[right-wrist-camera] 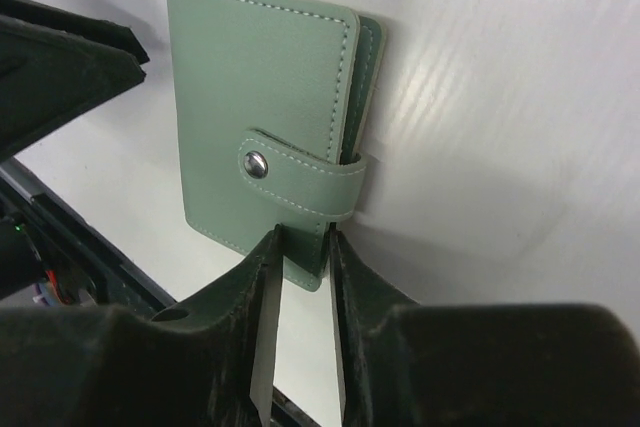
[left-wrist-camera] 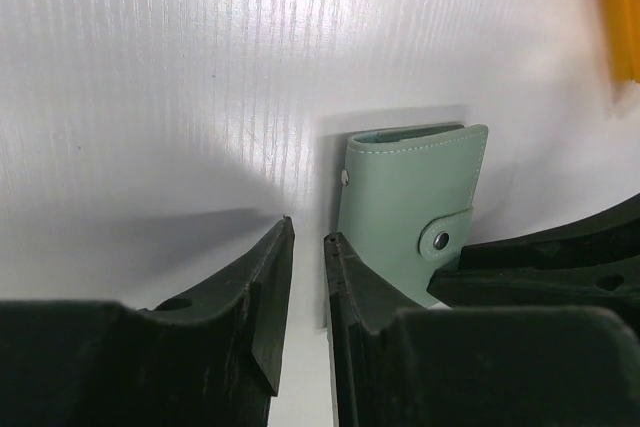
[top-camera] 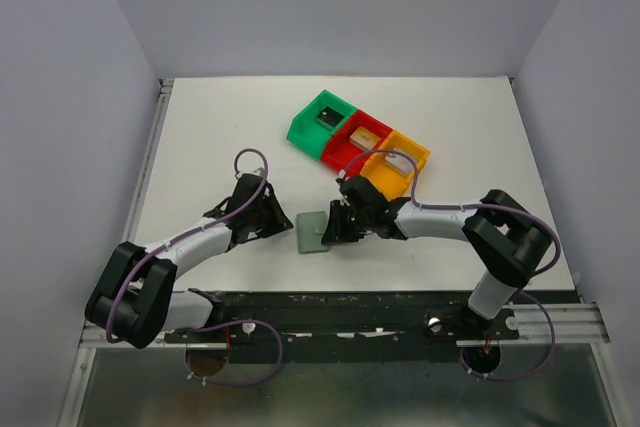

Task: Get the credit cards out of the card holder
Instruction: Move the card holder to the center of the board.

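- My left gripper [left-wrist-camera: 305,277], jaws a narrow slit apart, grips nothing.
- My right gripper [right-wrist-camera: 300,277], the nearer one, has its opening jaws around the near edge of the card holder [right-wrist-camera: 255,97].
- It lies flat between both arms, snapped shut, long axis pointing away from my right jaws.
- Beyond, the credit cards [top-camera: 328,115] seem to lie in the bins [top-camera: 300,133].

- Place: a robotics lab test cell is showing here.
- A left arm [top-camera: 190,242] and a right arm [top-camera: 440,217] are standing bolted side by side on a black base plate [top-camera: 340,307] at the near edge of a white table [top-camera: 220,147].
- Plain pale walls [top-camera: 60,147] are boxing the table in on three sides.
- Purple cables [top-camera: 250,155] are looping openly along both arms.
- A green bin [top-camera: 305,127], a red bin [top-camera: 340,152] and an orange bin [top-camera: 385,182] are sitting in a row.
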{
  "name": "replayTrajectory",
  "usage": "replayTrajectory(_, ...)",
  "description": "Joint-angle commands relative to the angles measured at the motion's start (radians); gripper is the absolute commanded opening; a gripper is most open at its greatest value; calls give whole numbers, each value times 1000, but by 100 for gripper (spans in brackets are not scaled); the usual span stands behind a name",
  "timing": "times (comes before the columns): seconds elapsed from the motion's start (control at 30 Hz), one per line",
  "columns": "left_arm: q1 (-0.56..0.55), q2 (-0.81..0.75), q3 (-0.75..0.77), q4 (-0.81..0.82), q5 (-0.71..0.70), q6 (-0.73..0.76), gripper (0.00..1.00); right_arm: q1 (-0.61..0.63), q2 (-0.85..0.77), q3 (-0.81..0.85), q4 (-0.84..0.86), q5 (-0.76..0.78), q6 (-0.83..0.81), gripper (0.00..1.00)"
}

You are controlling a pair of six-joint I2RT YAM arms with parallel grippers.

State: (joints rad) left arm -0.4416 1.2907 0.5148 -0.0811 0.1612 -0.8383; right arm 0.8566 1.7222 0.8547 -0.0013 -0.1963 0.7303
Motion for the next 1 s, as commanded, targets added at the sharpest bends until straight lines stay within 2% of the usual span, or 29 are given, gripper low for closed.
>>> replayTrajectory(0.0,-9,-34,-12,0,-17,-15,35,12,-25,-55,-54,69,8,36)
replayTrajectory(0.13,-9,-33,-7,24,0,-2,39,10,-70,-46,-88,90,-6,51)
replayTrajectory(0.2,-9,-25,-12,52,30,-1,41,10,-82,-46,-92,87,-12,54)
replayTrajectory(0.43,-9,-30,-33,113,75,-5,41,10,-79,-75,-28,40,26,53)
replayTrajectory(0.63,-11,-36,-44,121,83,-4,39,4,-73,-120,86,-14,64,51)
replayTrajectory(0.97,-31,-7,-52,123,75,-5,37,-5,-70,-174,184,-51,100,46)
